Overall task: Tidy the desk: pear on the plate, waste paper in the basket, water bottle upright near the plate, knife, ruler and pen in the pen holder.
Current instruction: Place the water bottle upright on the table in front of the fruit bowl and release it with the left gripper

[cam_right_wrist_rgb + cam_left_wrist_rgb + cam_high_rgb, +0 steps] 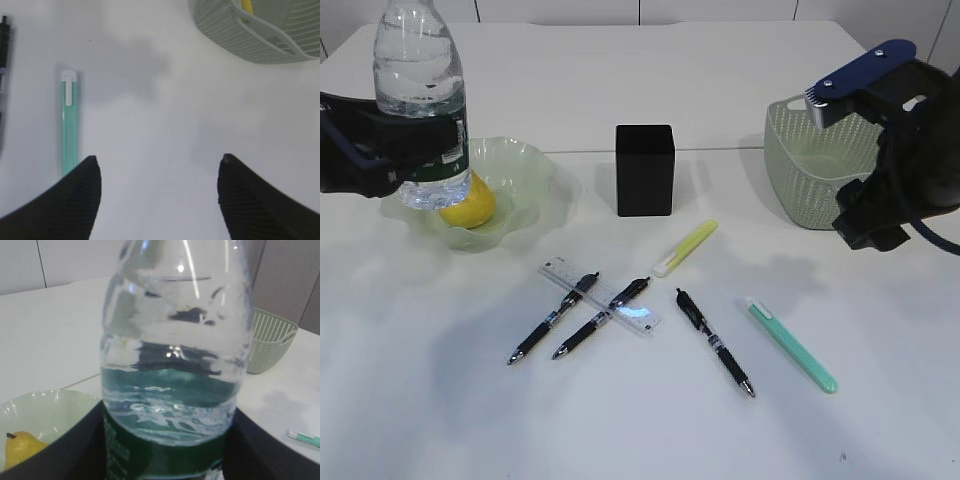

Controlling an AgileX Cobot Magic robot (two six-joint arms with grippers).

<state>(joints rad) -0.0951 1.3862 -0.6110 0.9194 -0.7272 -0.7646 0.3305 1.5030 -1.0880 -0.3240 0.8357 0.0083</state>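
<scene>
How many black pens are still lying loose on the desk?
3. Two lie crossing the ruler: one on its left end, one nearer its middle. The third lies alone to the right, beside the teal pen. None seems hidden.

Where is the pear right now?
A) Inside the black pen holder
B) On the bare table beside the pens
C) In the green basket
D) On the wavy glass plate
D: the yellow pear sits on the wavy pale-green plate, partly hidden behind the water bottle.
</scene>
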